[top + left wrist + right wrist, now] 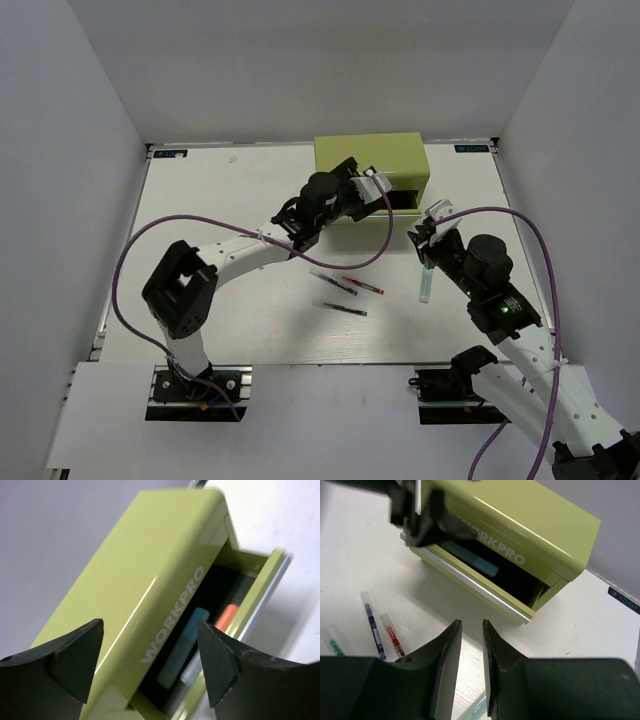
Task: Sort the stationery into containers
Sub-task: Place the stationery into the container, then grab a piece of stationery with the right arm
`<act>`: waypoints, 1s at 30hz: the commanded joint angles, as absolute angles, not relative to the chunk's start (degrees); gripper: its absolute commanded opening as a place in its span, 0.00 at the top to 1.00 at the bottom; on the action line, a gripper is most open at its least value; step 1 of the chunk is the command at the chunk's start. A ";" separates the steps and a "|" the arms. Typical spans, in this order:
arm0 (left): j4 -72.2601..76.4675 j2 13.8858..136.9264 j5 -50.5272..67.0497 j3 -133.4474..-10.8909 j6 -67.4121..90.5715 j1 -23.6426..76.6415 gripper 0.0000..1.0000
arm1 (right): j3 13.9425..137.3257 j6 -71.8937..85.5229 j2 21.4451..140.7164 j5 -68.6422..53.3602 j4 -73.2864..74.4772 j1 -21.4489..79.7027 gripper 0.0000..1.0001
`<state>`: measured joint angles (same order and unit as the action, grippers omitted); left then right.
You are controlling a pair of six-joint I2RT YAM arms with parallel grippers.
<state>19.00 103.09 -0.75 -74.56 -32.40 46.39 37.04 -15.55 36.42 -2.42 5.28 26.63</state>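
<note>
The yellow-green WORKPRO chest (370,160) stands at the back with one front drawer (475,582) pulled out. In the drawer lie a light blue marker (182,650) and a white marker with an orange cap (227,617). My left gripper (375,185) hovers over the open drawer, wide open and empty (150,655). My right gripper (432,217) is in front of the drawer's right end, its jaws only slightly apart with nothing between them (471,625). The mint marker (424,283) lies on the table under it (475,711). The dark pen (333,282), red pen (362,285) and green pen (340,306) lie mid-table.
The white table (230,200) is walled on three sides. The left arm's purple cable (380,245) loops over the table near the pens. In the right wrist view the pens lie at the lower left (373,627).
</note>
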 commanded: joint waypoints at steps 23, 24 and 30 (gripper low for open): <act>-13.27 55.64 -17.85 -47.65 19.25 45.88 0.01 | 45.44 -5.62 66.00 7.64 22.32 21.10 0.37; -12.75 54.24 -17.84 -47.64 19.25 45.88 0.01 | 45.09 -6.76 66.18 8.69 22.41 20.31 0.37; -11.43 50.45 -14.77 -45.35 19.25 46.40 0.01 | 42.81 -10.89 68.20 9.23 23.29 18.46 0.36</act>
